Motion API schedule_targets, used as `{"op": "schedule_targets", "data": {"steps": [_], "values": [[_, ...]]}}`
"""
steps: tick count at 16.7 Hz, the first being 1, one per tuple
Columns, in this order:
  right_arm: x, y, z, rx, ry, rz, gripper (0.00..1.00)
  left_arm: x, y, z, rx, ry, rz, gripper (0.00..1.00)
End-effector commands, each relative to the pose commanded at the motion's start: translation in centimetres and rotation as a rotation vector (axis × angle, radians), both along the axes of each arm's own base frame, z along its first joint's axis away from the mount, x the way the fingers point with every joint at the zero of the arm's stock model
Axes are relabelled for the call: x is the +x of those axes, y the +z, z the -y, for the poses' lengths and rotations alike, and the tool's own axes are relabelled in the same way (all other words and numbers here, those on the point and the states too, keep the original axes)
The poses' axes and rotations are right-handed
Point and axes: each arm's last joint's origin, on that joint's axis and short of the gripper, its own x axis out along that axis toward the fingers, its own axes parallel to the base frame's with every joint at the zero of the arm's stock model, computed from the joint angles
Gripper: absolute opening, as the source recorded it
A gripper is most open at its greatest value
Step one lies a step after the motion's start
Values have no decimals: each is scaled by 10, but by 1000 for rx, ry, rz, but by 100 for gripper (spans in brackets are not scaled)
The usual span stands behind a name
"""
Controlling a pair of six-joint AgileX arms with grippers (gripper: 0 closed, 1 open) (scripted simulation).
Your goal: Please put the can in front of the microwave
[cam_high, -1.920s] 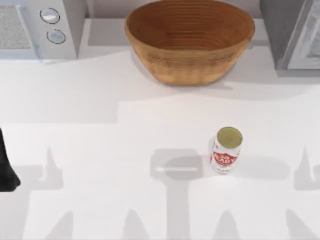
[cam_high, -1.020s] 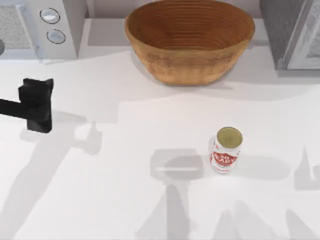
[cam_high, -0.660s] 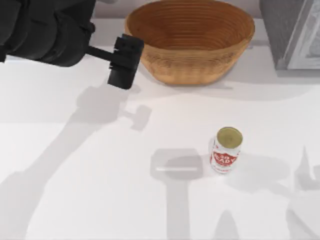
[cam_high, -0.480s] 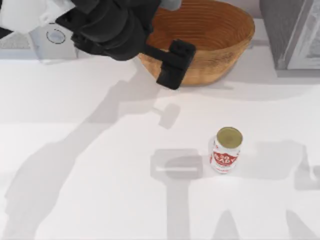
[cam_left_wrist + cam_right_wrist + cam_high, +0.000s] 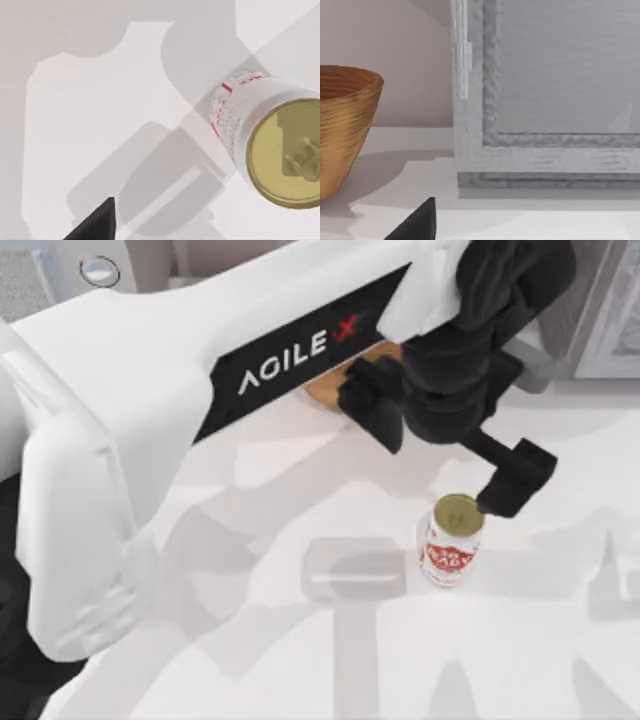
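Can (image 5: 451,542) first: it stands upright on the white table (image 5: 250,640), a bit right of the middle in the top view, with its gold lid facing up and its red label facing the near edge; nothing is gripping it; in the left wrist view the can (image 5: 265,140) sits on the bare table with a grey shadow beside it.

Just above the can's lid, at its far right side, hangs the left gripper (image 5: 512,478); it is black and hovers right over the lid's edge; I cannot tell if its fingers are spread or pressed together, and I cannot tell if it touches the can; one dark fingertip (image 5: 95,222) pokes into the left wrist view, well apart from the can.

The big white left arm (image 5: 200,410) stretches across the table from the near left to the far right.

Behind the arm, the wicker bowl (image 5: 335,390) peeks out, at the far middle of the table; the right wrist view sees the wicker bowl (image 5: 345,130) too.

The microwave (image 5: 95,265) is far off in the far left corner, well apart from the can; one round silver dial shows on it.

A darker grey appliance (image 5: 610,320) stands in the far right corner; the right wrist view looks at this appliance (image 5: 545,125) from close by; a dark fingertip of the right gripper (image 5: 417,222) shows there, and I cannot tell if those fingers are spread.
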Motion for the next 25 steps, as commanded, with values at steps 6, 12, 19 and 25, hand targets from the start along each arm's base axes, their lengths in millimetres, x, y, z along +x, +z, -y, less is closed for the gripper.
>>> {"op": "schedule_targets", "data": {"steps": [6, 12, 19, 25], "values": [[0, 0, 0, 0, 0, 0, 100, -6, -23, 24, 53, -36, -43, 100], [0, 0, 0, 0, 0, 0, 100, -4, -35, 25, 54, -36, -44, 100], [0, 0, 0, 0, 0, 0, 100, -2, -83, 29, 53, -36, -43, 100], [0, 0, 0, 0, 0, 0, 100, -2, -83, 29, 53, -36, -43, 77]]}}
